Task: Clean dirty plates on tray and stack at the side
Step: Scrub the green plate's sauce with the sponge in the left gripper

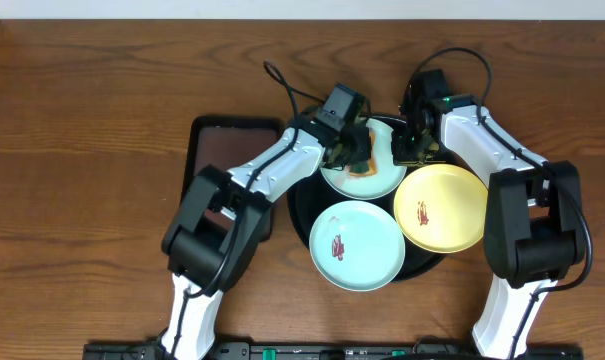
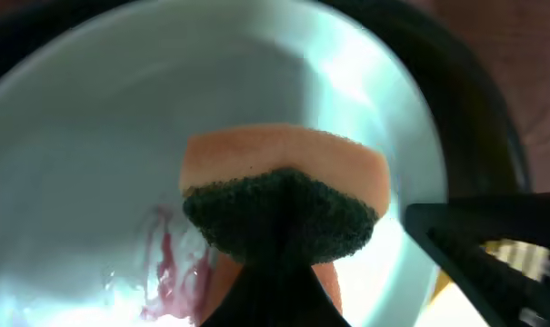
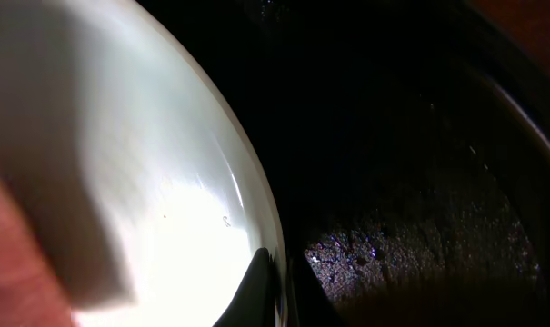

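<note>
Overhead view of a brown wooden desk [image 1: 82,150] with a large round black tray [image 1: 299,212] at centre and a smaller dark-brown rectangular tray [image 1: 227,150] just beside it on the left. Three small glossy plates on the round tray: a pale mint-blue far plate [image 1: 382,178] at the back, a mint-blue near plate [image 1: 357,245] at the front with a reddish-brown smear [image 1: 337,247] at centre, and a yellow plate [image 1: 440,208] on the right, also smeared and overhanging the tray's rim. Left end effector [image 1: 354,148] clenched on a sponge [image 1: 362,160], orange with a dark green scouring layer, set down on the far plate. Up close from the left wrist, a pink-red streak [image 2: 175,268] on the plate's surface just beside the sponge, toward the lower left. Right end effector [image 1: 410,150] at the far plate's right edge, grasping the rim. In the right wrist view, one dark finger [image 3: 256,291] against the pale inner wall, with black tray floor speckled with glints just past the rim.
</note>
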